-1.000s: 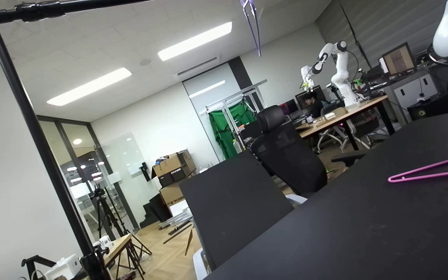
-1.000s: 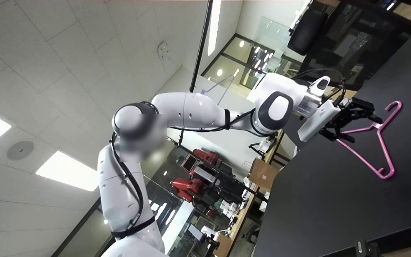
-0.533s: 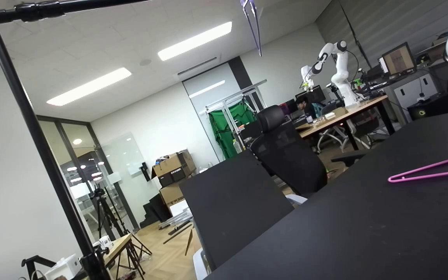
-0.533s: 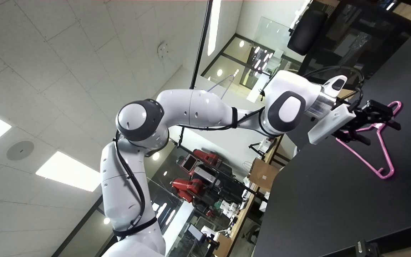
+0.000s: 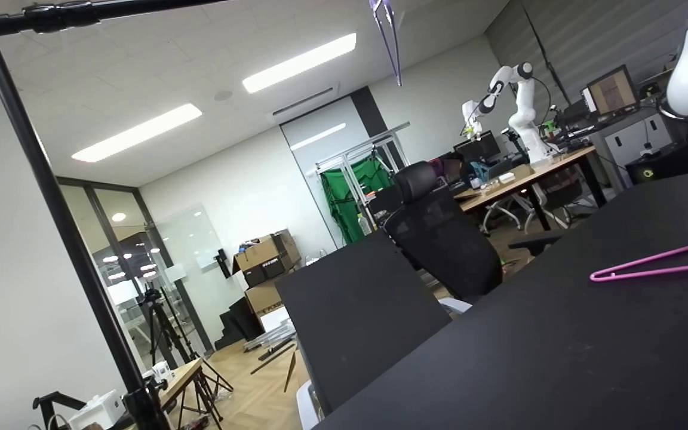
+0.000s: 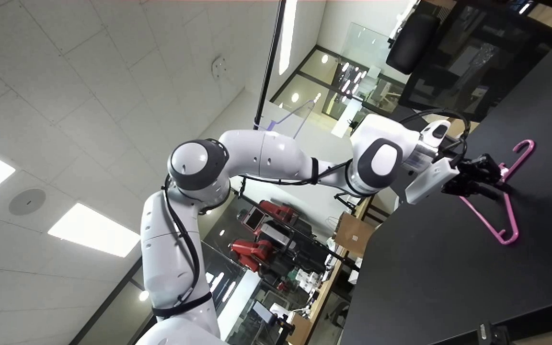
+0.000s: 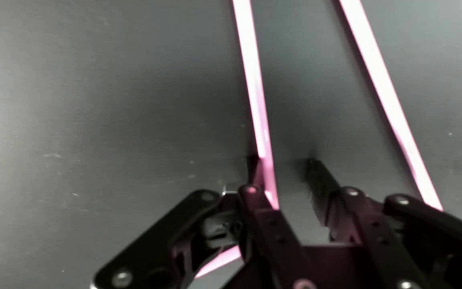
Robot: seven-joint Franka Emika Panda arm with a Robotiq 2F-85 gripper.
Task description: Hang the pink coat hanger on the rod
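The pink coat hanger [image 6: 511, 215] lies on the black table, its hook turned away from the arm; its outer part also shows at an exterior view's right edge [image 5: 660, 271]. Over it is my gripper [image 6: 505, 188], down at the tabletop. In the wrist view one hanger bar [image 7: 251, 72] runs in between the jaws and lies along the left finger. A gap separates it from the right finger [image 7: 321, 184], so the gripper [image 7: 283, 164] is part-way open. The rod [image 5: 141, 6] is a black crossbar high above; it appears in both exterior views [image 6: 270, 62].
A purple hanger [image 6: 272, 125] hangs on the rod, close to the arm's forearm in the picture. The black upright pole [image 5: 52, 197] meets the rod at a corner joint. Beyond the table [image 5: 529, 346] edge stands a black office chair [image 5: 439, 239].
The jaws have drawn closer together around one bar. After reaching farther over the hanger, the gripper has come back a little. The hanger has shifted slightly on the table.
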